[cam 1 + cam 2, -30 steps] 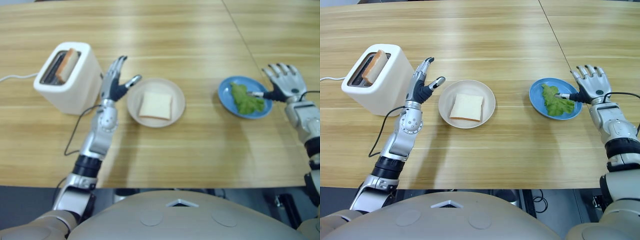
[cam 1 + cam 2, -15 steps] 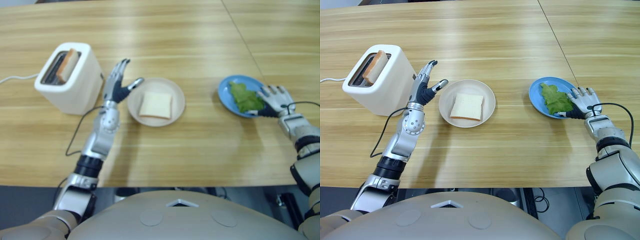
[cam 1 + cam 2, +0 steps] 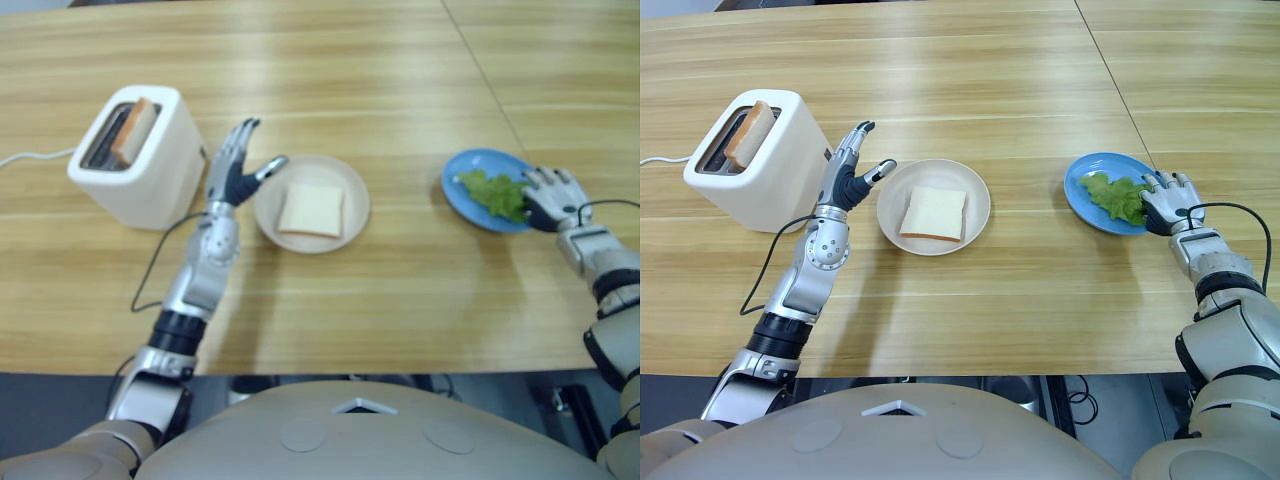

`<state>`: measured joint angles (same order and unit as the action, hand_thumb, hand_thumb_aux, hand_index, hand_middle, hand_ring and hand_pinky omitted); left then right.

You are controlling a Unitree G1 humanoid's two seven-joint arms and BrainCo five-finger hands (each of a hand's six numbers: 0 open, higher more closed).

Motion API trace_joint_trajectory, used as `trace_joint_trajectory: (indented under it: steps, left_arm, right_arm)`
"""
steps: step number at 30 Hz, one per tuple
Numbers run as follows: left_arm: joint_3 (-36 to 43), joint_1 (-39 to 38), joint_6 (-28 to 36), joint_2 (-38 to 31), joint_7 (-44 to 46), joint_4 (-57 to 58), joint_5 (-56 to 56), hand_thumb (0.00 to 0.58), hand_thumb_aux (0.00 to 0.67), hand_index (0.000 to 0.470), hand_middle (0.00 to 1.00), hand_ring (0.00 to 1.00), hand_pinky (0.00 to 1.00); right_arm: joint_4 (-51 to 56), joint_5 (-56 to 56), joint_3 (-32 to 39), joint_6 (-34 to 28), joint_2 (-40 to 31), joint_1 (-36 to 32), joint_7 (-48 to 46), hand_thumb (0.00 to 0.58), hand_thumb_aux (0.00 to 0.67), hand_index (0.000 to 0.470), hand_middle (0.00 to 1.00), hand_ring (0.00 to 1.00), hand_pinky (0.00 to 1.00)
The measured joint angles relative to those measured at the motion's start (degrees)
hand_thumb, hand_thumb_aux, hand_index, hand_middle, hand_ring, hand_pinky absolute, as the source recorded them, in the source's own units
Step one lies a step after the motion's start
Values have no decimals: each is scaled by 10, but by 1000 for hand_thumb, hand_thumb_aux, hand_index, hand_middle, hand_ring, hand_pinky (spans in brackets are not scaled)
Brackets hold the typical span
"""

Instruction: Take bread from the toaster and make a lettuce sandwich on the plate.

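Your left hand [image 3: 850, 175] stands upright between the toaster [image 3: 750, 175] and the beige plate [image 3: 890, 212], with its fingers spread apart and holding nothing; the thumb points toward the plate's left rim. The white toaster sits on the wooden table [image 3: 970, 90] at your left, and one slice of bread [image 3: 748, 132] stands up out of its slot. A second slice of white bread [image 3: 934, 214] lies flat in the middle of the beige plate with nothing on top of it. Well off to your right, the lettuce [image 3: 1110, 196] lies on the blue plate [image 3: 1081, 207]. Your right hand [image 3: 1168, 202] is down at the blue plate's right rim and touches the right edge of the leaf. It has started to close, but you cannot tell from here whether it has closed on the lettuce or merely rests against it.
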<state>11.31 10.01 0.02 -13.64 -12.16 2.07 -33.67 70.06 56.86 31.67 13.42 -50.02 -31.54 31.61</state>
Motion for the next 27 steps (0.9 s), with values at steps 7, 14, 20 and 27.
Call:
trace_joint_trajectory:
  steps: [7, 14, 20, 27]
  left_arm:
    - [-7, -1, -5, 6, 1, 4, 19, 0, 0, 0, 0, 0, 0]
    - [-37, 1, -14, 6, 5, 21, 56, 0, 0, 0, 0, 0, 0]
    - [-54, 13, -29, 7, 10, 46, 91, 0, 0, 0, 0, 0, 0]
    - [-58, 24, -41, 7, 8, 72, 105, 0, 0, 0, 0, 0, 0]
  right_arm:
    - [-101, -44, -29, 24, -35, 35, 9, 580, 670, 460, 1000, 1000, 1000]
    - [-420, -86, -132, -9, -84, 148, -39, 580, 670, 460, 1000, 1000, 1000]
    - [-639, -94, -193, -62, -59, 179, -121, 580, 670, 460, 1000, 1000, 1000]
    - [-734, -79, -198, -80, 40, 139, -188, 580, 670, 460, 1000, 1000, 1000]
